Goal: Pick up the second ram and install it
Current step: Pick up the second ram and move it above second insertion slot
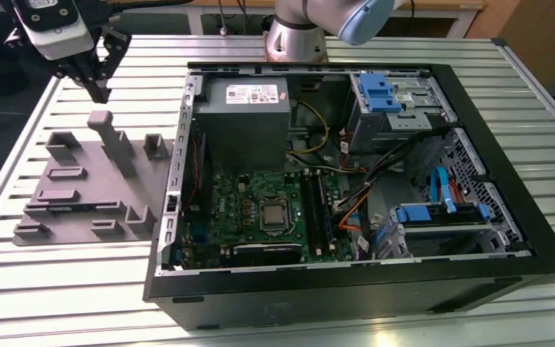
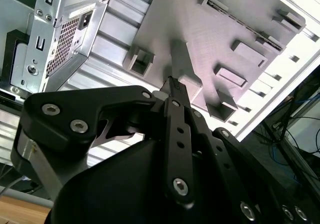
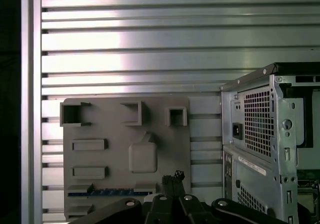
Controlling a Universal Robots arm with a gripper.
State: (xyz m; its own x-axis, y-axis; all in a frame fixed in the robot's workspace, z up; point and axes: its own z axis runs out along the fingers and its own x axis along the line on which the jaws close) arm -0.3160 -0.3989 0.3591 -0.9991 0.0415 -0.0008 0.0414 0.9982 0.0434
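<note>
Fingers: The gripper [image 1: 97, 88] hangs over the far end of the gray holder [image 1: 84, 173]. Its fingers [image 2: 175, 129] are drawn together to a point, and nothing can be seen between them.

Second ram: The second ram [image 3: 110, 192] sits in a long slot of the holder and shows as a thin dark bluish strip. In the exterior view it lies near the holder's near end [image 1: 66, 209], well apart from the gripper.

Destination: The memory slots [image 1: 311, 210] are on the motherboard [image 1: 248, 195], inside the open computer case [image 1: 538, 238]. The case stands on the surface [image 1: 84, 289], to the exterior view's right of the holder.

Risk, descent: With the fingers together, a drop onto the stick would probably press on its edge instead of straddling it.

Risk, collision: The holder's tall post [image 1: 113, 141] stands between the gripper and the stick, so a low sweep could strike it and shift the holder.

Risk, insertion: A tilted grasp could leave the stick skewed against the slot. The loose cables [image 1: 393, 155] lie close to the slots.

Hard to make out: It is unclear whether the stick stands on edge or lies flat. It is also unclear whether any slot already carries a stick, or how the slot latches stand.

Cut off: The arm's upper part leaves the exterior view. In both wrist views the gripper body covers part of the holder.
</note>
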